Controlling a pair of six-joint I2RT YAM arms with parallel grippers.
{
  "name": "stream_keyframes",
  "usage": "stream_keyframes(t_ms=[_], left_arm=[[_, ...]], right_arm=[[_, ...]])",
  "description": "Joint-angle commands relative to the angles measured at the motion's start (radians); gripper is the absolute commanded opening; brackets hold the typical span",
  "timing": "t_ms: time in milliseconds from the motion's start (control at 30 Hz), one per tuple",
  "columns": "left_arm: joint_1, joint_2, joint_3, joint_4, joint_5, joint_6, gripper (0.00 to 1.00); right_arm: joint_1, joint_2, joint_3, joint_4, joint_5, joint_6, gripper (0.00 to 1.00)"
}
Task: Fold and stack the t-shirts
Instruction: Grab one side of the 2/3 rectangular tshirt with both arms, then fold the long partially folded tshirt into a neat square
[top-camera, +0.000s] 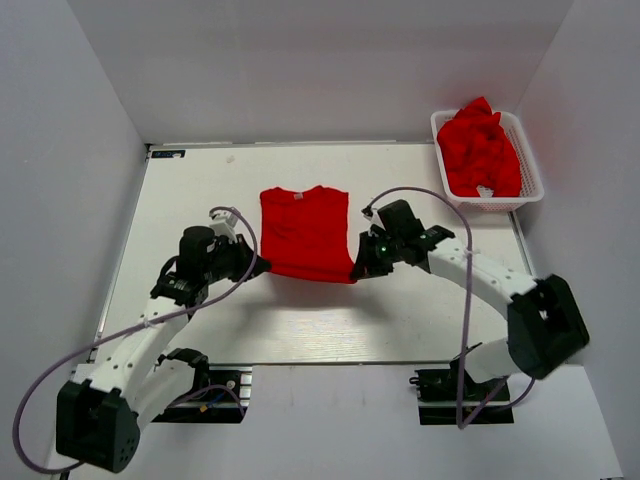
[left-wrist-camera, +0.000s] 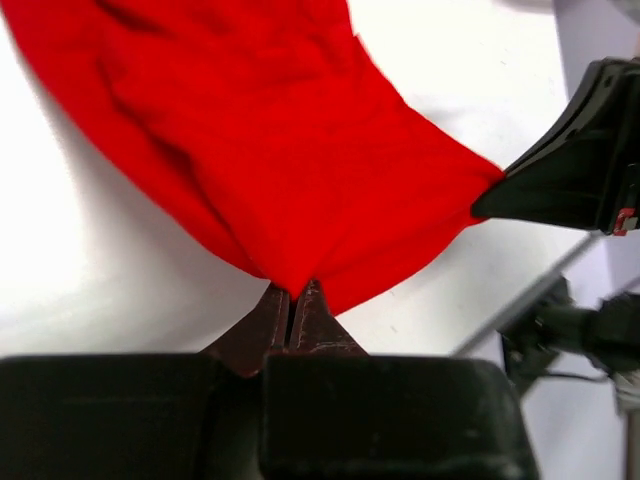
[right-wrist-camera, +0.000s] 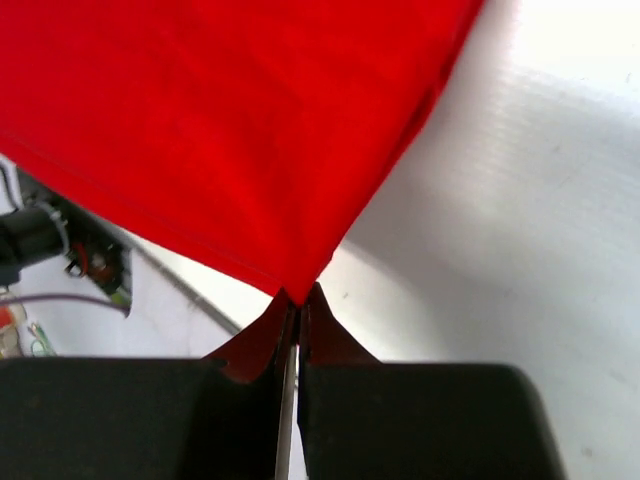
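1. Left claw: clenched on the near left corner of the shirt. Its dark, tapered fingers are pressed together with cloth pinched at the tips.
2. Right claw: clamped likewise on the near right corner, the cloth drawn to a point at its tips.
3. Shirt: red, soft and matte, lightly creased. It lies mid-table with the collar at the far end. The near hem is held well off the surface, stretched between both claws.
4. Table: white, smooth, flat.
5. Basket: white lattice plastic, rectangular, at the far right corner. It holds a crumpled red pile of shirts.
6. Arms: both reach inward from their bases, elbows outward, wrists low and facing each other across the hem.
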Motion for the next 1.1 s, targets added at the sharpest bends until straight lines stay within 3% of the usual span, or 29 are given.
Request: stream_keyframes(t_ms=[0, 233, 700, 1067], left_arm=[[0.002, -0.061, 0.050, -0.166, 0.037, -0.044, 0.00], [0.002, -0.028, 0.217, -0.329, -0.073, -0.054, 0.00], [0.020, 0.239, 0.435, -0.229, -0.309, -0.103, 0.00], [0.020, 0.556, 0.641, -0.209, -0.414, -0.074, 0.00]], right_arm=[[0.014, -0.094, 0.015, -0.128, 0.000, -0.023, 0.00], [0.009, -0.134, 0.145, -0.149, 0.068, -0.036, 0.00], [-0.029, 0.162, 0.542, -0.175, 0.126, -0.085, 0.00], [-0.106, 0.352, 0.702, -0.192, 0.103, -0.070, 0.00]])
